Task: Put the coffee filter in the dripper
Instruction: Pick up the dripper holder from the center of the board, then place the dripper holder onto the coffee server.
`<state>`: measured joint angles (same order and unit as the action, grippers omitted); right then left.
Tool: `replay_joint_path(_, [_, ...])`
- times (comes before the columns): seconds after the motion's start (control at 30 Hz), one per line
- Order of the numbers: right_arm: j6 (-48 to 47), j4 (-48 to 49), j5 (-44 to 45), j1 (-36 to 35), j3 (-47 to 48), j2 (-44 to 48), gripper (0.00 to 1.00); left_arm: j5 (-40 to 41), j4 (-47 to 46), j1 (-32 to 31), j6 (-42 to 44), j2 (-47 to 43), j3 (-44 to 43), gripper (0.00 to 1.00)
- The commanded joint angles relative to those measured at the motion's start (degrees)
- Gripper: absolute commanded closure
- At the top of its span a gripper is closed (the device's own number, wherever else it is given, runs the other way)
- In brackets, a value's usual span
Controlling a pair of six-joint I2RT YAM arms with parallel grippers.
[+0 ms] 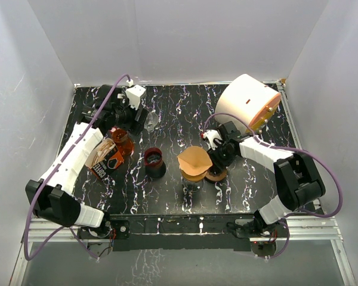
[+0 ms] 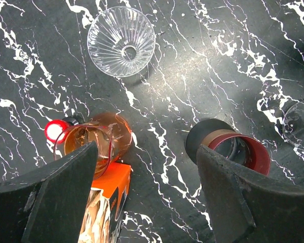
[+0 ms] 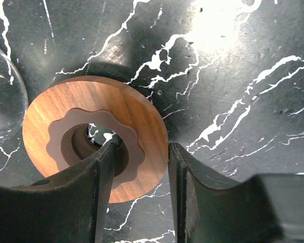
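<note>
Black marbled table (image 1: 167,199), white walls (image 1: 185,42).

Top view: filter (image 1: 194,159) lies on a clear glass (image 1: 194,180) mid-table. It is not in the dripper (image 1: 150,121), which stands bare, well apart towards the back, left of centre. Wooden ring (image 1: 216,175) sits just beside the glass, and my right gripper (image 1: 218,162) is down on it. White drum (image 1: 247,104) far right. Box (image 1: 105,159) carries white lettering, too small to read.

Left wrist: left gripper (image 2: 147,148) spread wide, holding nothing, hovering above carafe (image 2: 99,134) and cup (image 2: 238,147). Dripper upright, mouth up, ahead of the fingers. No words legible on the box face here.

Right wrist: jaws pinch the ring's band, one finger in the hole, one outside the rim. It looks clamped. Glass edge just to the left.

Judgement: ring is the step in hand, likely as the dripper's seat. Lift it straight up, because glass and filter stand so close that a sideways drag could tip them. For the filter, pinch one edge lightly and lower it point-down into the cone.
</note>
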<state>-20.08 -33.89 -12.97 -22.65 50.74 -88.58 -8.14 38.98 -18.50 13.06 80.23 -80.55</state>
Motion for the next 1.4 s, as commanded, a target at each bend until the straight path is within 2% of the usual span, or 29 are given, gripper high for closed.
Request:
replay_joint_path(0.0, [0.25, 2.78, 2.33, -0.28, 0.32, 0.67, 0.6, 0.24, -1.21, 0.42, 0.47, -3.73, 0.63, 0.22])
replay_joint_path(0.2, [-1.2, 0.08, 5.13, -0.21, 3.48, 2.94, 0.73, 1.69, -1.75, 0.74, -0.21, -4.11, 0.86, 0.21])
replay_joint_path(0.33, [-2.04, -2.7, 7.42, -0.2, 8.06, 4.7, 0.76, 3.23, -2.27, 1.67, -1.62, -4.2, 0.74, 0.14])
replay_joint_path(0.47, [-2.16, -5.79, 8.74, -0.2, 15.65, 5.34, 0.76, 3.48, -2.49, 2.92, -2.88, -4.38, 0.53, 0.08])
replay_joint_path(0.67, [-1.6, -11.28, 5.95, -0.2, 30.37, 2.11, 0.76, 4.16, -2.79, 4.83, -4.68, -3.94, -0.12, 0.01])
replay_joint_path(0.9, [-0.59, -17.91, -1.39, -1.79, 47.43, -4.08, 0.75, 5.16, -3.84, 7.59, -5.65, -3.61, -0.22, 0.01])
replay_joint_path(1.1, [0.02, -20.19, -4.5, -6.35, 56.66, -8.9, 0.74, 6.16, -4.81, 10.64, -7.08, -3.15, -1.09, 0.01])
replay_joint_path(1.37, [0.28, -21.22, -5.4, -15.08, 62.92, -15.34, 0.73, 5.17, -5.09, 15.99, -9.25, -3.36, -2.24, 0.01])
